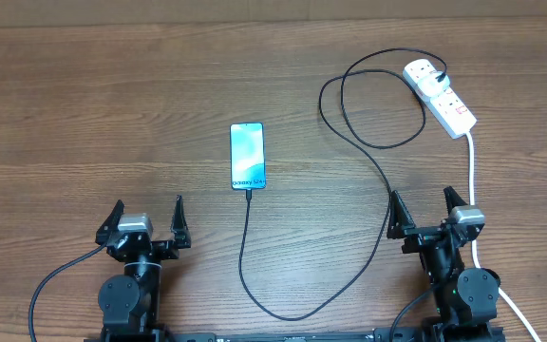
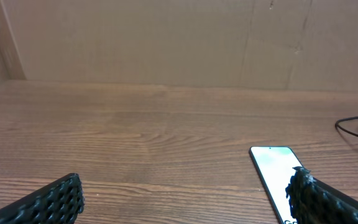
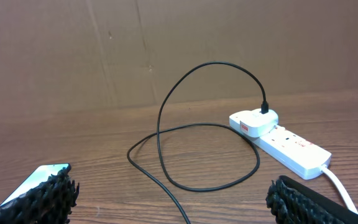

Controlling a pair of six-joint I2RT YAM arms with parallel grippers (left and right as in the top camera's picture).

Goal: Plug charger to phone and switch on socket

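The phone (image 1: 247, 156) lies flat at the table's middle, its light blue screen up; it also shows in the left wrist view (image 2: 271, 163) and at the left edge of the right wrist view (image 3: 37, 177). The black charger cable (image 1: 354, 133) runs from the phone's near end, loops forward and back, and ends at a white plug (image 1: 424, 73) seated in the socket (image 1: 449, 104), also in the right wrist view (image 3: 291, 148). My left gripper (image 1: 147, 220) is open and empty, near the front left. My right gripper (image 1: 424, 213) is open and empty, near the front right.
The socket's thick white cord (image 1: 473, 180) runs down the right side past my right arm. A cardboard wall (image 3: 166, 50) stands behind the wooden table (image 1: 84, 123).
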